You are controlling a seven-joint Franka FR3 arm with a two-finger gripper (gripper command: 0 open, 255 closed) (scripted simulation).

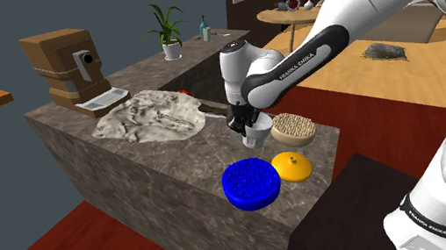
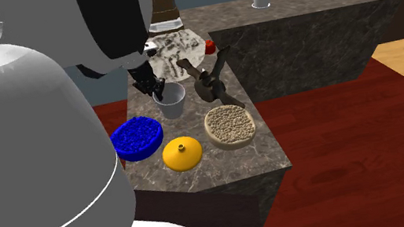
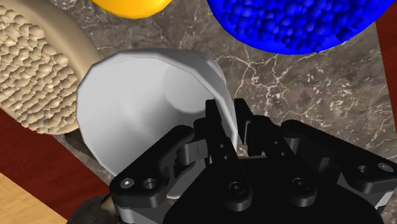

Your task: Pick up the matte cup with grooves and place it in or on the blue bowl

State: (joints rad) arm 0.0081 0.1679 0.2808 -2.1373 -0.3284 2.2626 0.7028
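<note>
At the left of the second exterior view sits the blue bowl [image 2: 136, 136]. Just right of it, near the frame's centre, your gripper [image 2: 155, 91] is closed on the pale grey cup [image 2: 174, 104], pinching one wall with a finger inside and a finger outside. So thin a hold could let the cup swing or slip if you move fast. Further right, the orange dome [image 2: 181, 152] and the tan woven bowl [image 2: 230, 125] sit close by, and a low carry could knock them.
</note>
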